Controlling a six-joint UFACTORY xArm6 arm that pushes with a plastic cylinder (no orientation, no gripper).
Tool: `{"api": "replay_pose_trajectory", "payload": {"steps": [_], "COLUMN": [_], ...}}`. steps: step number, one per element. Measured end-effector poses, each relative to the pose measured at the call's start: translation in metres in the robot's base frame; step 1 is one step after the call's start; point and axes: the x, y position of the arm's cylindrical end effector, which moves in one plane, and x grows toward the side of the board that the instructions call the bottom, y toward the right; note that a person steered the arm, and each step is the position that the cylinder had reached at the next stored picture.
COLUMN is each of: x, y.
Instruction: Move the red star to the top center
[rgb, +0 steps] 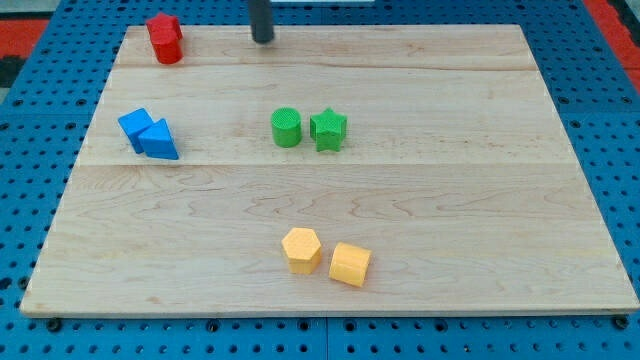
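Place: a robotics lab bench is suggested.
Base: a blue perforated metal board (600, 120) with regular holes is seen beneath everything.
Tabletop: a pale wooden plank tabletop (450, 200) is laid on it.
Props: small coloured plastic test blocks are scattered.

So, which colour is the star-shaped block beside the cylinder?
Green: the star block, camera view.

A single camera looks down at a slant from beyond the bottom edge of the wooden board (420, 200), facing toward twelve o'clock. It sits far enough back to take in almost the whole board, whose sides narrow toward the top, with blue pegboard (600, 110) showing around it. The six o'clock edge lies nearest the lens. No second view exists to share anything.
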Motion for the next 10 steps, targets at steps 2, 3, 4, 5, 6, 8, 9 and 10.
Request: {"api": "replay_pose_trajectory", "payload": {"steps": [2,3,4,5,6,8,9,10], "x": [0.099,0.099,0.099,0.096,0.089,-0.073,-0.074,-0.057], "y": [-0.187,-0.238,-0.238,-0.24,-0.24,-0.223,-0.217,-0.114]}}
